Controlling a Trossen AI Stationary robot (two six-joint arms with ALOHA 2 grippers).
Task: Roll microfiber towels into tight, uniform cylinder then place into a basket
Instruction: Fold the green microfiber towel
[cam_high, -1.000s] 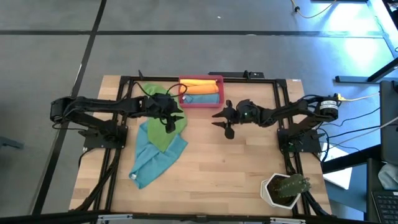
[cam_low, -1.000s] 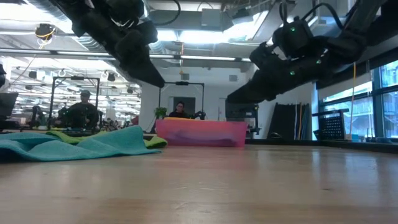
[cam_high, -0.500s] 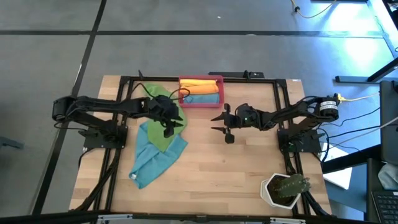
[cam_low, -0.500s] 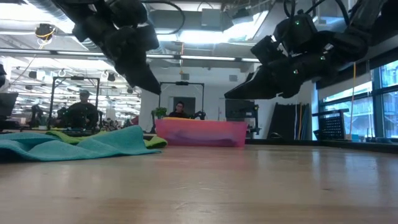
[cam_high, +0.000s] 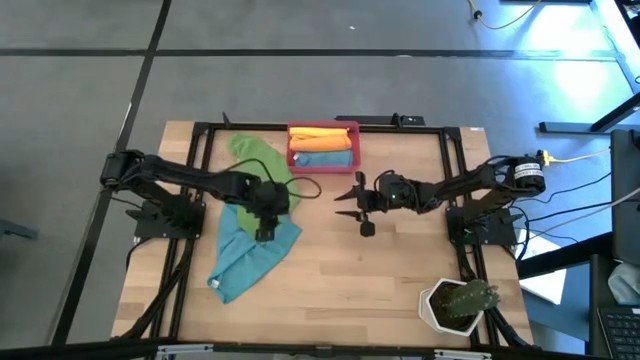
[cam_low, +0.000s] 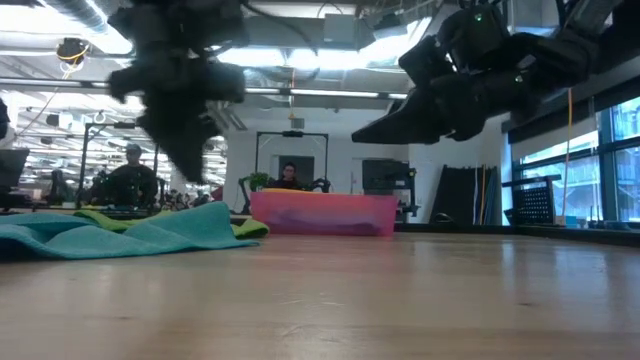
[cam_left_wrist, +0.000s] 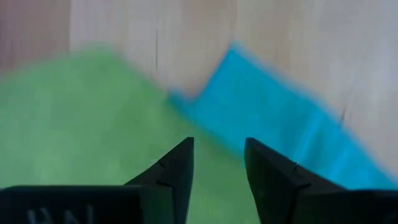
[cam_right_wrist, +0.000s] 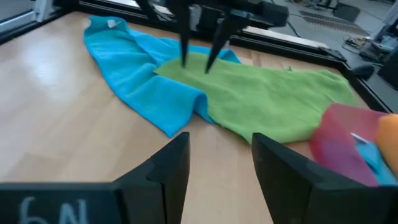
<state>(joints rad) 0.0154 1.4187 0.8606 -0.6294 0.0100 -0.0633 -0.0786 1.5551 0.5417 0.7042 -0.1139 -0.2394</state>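
Two soft microfiber cloths lie flat on the wooden table (cam_high: 400, 290), overlapping: a green towel (cam_high: 262, 175) on top of a longer teal-blue towel (cam_high: 245, 258) that trails toward the table's near edge. Green towel's far end reaches close to the small red-pink plastic basket (cam_high: 322, 164) at the far middle of the table. Inside the basket: one yellow rolled towel, one orange rolled towel (cam_high: 322, 135) and one teal-blue rolled towel (cam_high: 325, 157), side by side.

Left gripper (cam_high: 266, 222) hangs above the spot where green cloth meets teal cloth; fingers spread apart, nothing between them, tips off the fabric. Left wrist view confirms a clear gap between the fingers (cam_left_wrist: 177, 171) with green and blue cloth below.

Right gripper (cam_high: 347, 203) is raised over bare wood just right of the towels, near the basket's front corner; fingers parted, empty, pointing toward the left arm.

White hexagonal plant pot (cam_high: 452, 306) sits at the near right corner, well apart.
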